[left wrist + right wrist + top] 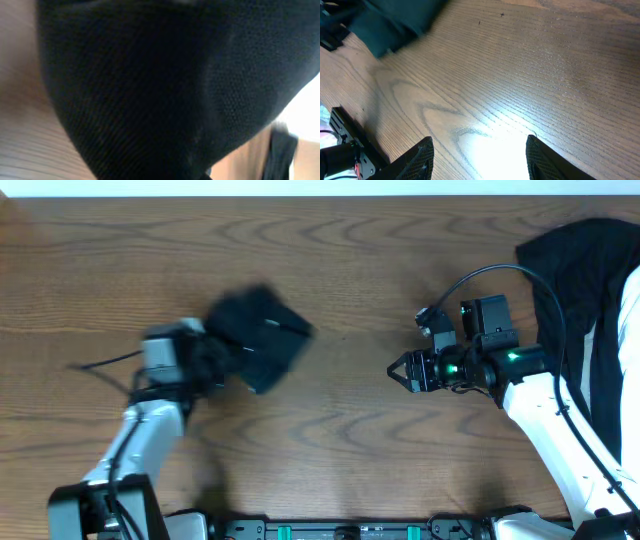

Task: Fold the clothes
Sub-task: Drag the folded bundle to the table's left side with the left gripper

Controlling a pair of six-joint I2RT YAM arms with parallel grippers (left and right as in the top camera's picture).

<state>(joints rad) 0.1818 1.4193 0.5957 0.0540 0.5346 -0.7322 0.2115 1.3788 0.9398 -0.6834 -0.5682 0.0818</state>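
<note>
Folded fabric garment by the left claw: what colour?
Black; the soft fabric garment shows best overhead.

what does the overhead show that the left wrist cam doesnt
Overhead only: both arms, the right gripper open over bare wood, and the black garment as a whole, a bunched, blurred lump at the left gripper. Left wrist only: the fabric's fine knit weave close up, filling nearly the whole frame. Both: the black garment and the wood table.
</note>
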